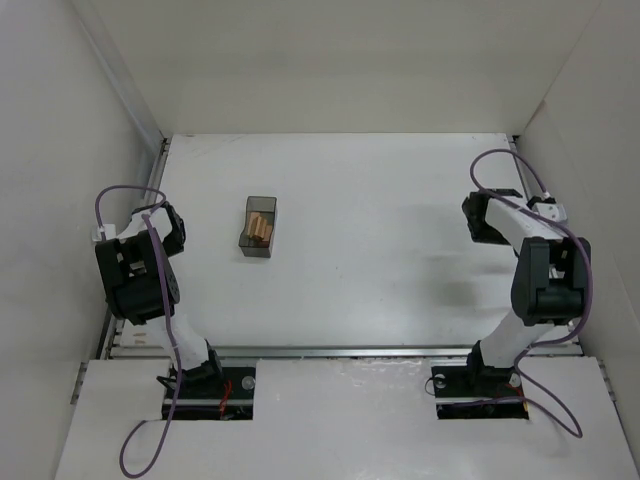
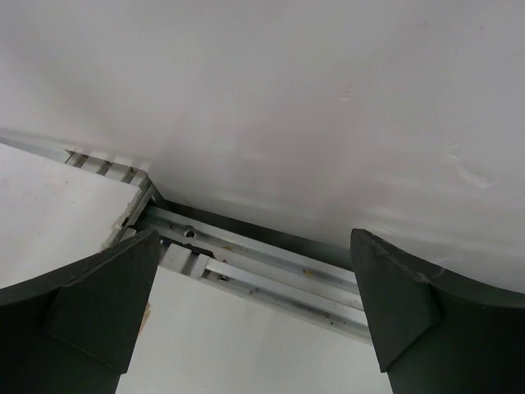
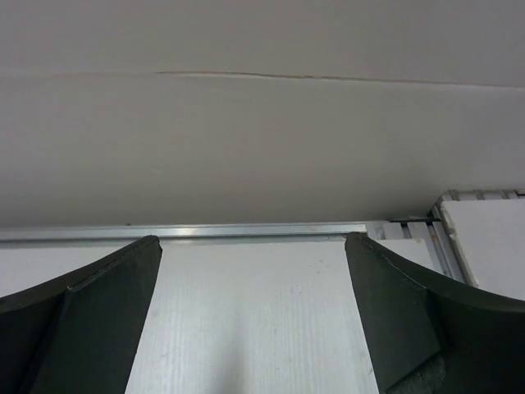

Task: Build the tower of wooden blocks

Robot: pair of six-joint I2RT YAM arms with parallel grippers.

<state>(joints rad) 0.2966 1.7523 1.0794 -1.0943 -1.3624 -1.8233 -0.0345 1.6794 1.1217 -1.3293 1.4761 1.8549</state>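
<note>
Left pincer (image 2: pixel 254 246) wide and empty, right pincer (image 3: pixel 251 243) likewise, only overhead view shows wood blocks (image 1: pixel 260 227) inside grey box (image 1: pixel 256 250).

No word, number, brand or sign can be read in any of the three views. The left cable tag (image 1: pixel 102 235) and the right cable tag (image 1: pixel 545 203), small white tabs on the purple leads, are too small to tell whether they carry print. The left gripper (image 2: pixel 254 246), the right gripper (image 3: pixel 253 242), the grey box (image 1: pixel 259 227) and the counter (image 1: pixel 400 230) show only plain surfaces.
</note>
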